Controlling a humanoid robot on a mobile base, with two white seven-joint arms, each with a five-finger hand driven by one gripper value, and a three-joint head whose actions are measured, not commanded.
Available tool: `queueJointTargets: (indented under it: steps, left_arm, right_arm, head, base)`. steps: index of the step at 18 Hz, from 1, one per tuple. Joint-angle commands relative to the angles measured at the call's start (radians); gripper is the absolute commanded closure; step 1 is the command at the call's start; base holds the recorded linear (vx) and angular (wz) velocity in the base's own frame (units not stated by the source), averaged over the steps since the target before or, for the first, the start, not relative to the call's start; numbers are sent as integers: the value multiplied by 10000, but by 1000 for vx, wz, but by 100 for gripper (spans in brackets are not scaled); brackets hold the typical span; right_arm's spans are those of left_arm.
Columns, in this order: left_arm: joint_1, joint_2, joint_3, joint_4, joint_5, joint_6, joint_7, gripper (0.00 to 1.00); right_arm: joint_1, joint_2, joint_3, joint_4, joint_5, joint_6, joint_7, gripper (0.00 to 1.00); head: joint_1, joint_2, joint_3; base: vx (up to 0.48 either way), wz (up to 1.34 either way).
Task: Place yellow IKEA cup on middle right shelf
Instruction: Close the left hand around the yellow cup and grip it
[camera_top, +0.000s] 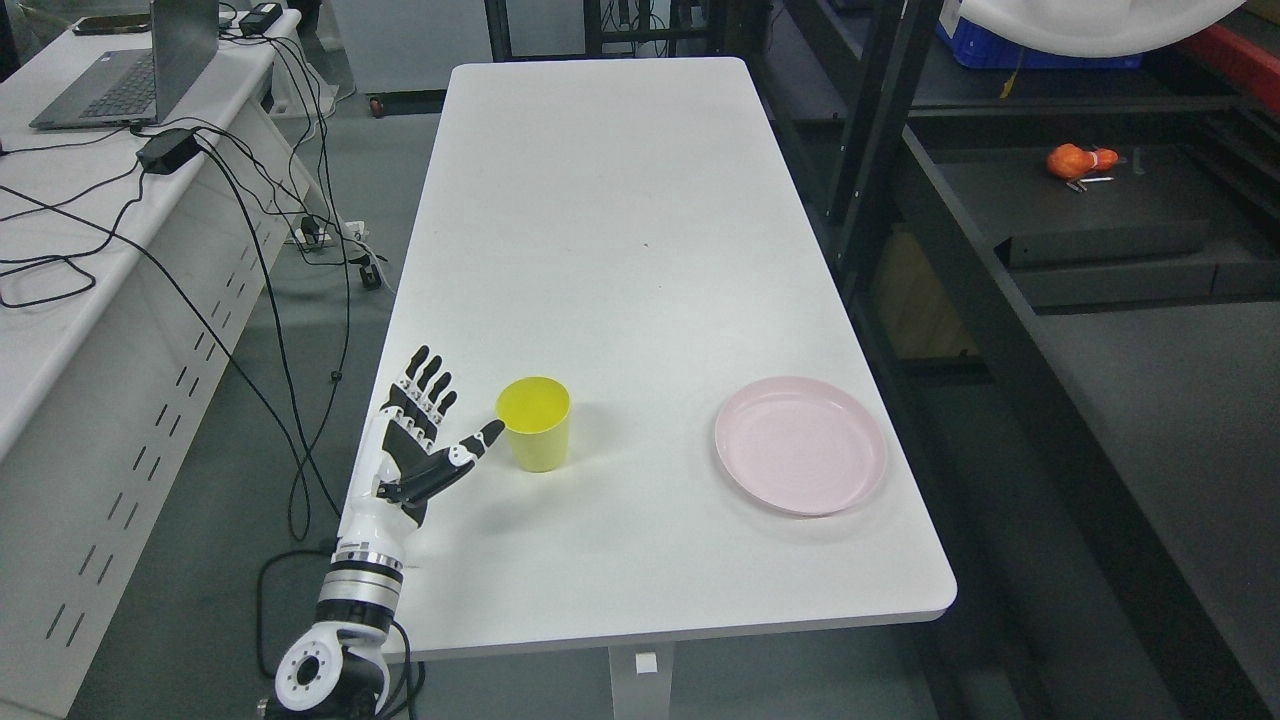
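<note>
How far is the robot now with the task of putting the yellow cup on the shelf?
Nothing looks done yet: the yellow cup stands upright on the white table, left of the pink plate. In hand: the left hand is open beside the cup, thumb near its wall. Left: grasp, lift, and carry it to the dark shelf on the right.

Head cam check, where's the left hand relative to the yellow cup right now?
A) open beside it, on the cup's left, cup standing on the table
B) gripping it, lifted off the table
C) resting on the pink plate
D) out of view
A: the left hand is open with fingers spread, just left of the yellow cup, which stands upright on the white table.
</note>
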Motion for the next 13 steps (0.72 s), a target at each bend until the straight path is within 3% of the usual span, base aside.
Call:
queueJointTargets:
  steps: [1, 13]
  left_arm:
    - [-832, 175, -640, 1853, 439, 6, -37, 5]
    - [-1139, 175, -1314, 2775, 640, 6, -98, 2]
  right_arm:
    - [138, -175, 168, 0, -245, 8, -8, 1]
    - [138, -175, 168, 0, -245, 8, -8, 1]
  head:
    - [0, 0, 0]
    - [0, 0, 0]
  base:
    - [-9, -73]
    - [-1, -14]
